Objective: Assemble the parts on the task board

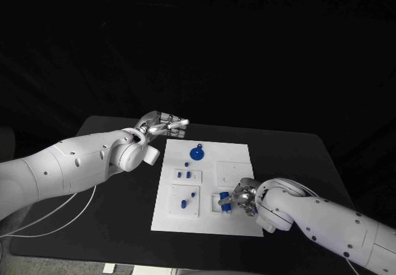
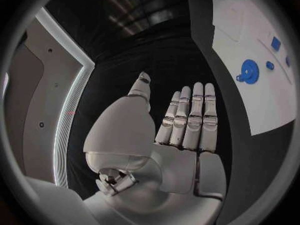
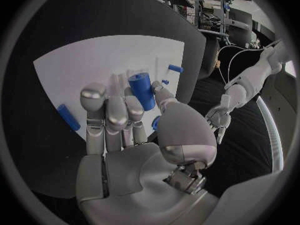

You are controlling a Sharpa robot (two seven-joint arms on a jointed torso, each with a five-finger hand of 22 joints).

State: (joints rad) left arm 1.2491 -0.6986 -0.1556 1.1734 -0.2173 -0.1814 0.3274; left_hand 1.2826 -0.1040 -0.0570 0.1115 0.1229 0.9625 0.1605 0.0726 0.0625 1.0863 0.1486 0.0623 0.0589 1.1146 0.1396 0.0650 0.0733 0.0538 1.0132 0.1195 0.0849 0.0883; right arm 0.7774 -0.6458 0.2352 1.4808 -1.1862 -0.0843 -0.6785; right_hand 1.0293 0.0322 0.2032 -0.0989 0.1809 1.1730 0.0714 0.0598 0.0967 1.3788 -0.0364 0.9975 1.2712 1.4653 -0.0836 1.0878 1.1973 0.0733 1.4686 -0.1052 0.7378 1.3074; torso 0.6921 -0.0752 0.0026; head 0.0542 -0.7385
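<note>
Task board | right hand gripping blue cylinder | left hand partly open, holding nothing

**Black desk, white task board at its middle**

The desk is a black, matte slab, seen from above as a rough square with its near edge toward the robot. Lying flat on it is the white task board, a tall rectangle set slightly askew, its long sides running away from the robot. A thin white cable loops across the desk's near left corner, well apart from the board's left edge.
</note>
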